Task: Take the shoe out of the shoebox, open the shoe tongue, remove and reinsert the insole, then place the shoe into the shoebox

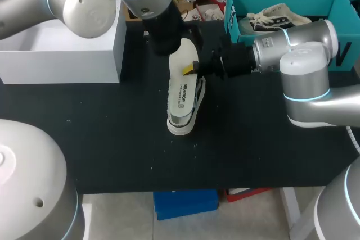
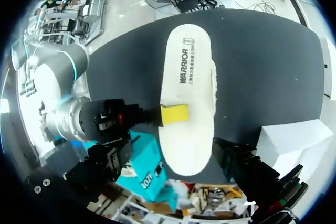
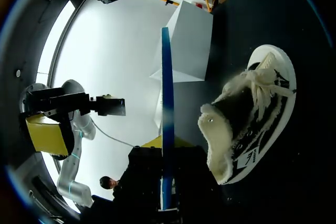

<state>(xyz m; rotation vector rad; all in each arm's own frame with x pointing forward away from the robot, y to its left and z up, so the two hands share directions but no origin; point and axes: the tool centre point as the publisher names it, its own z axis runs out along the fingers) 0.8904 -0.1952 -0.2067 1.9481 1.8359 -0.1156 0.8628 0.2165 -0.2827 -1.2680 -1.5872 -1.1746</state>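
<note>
Insole (image 1: 183, 57) is out, held over the shoe (image 1: 182, 121) mid-tabletop (image 1: 112, 139). Right gripper (image 1: 190, 70) jaws look clamped on its edge. Left gripper (image 1: 166, 42) sits at the far end, jaws open. Next: angle the insole down into the shoe opening and reinsert it.

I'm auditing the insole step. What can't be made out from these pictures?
- Head view: the left arm hides the open left jaws at the far end of the white foam insole.
- The insole, edge-on, blocks the right wrist view.
- Right wrist view: the inside of the black-and-white shoe is too dark to make out.
</note>
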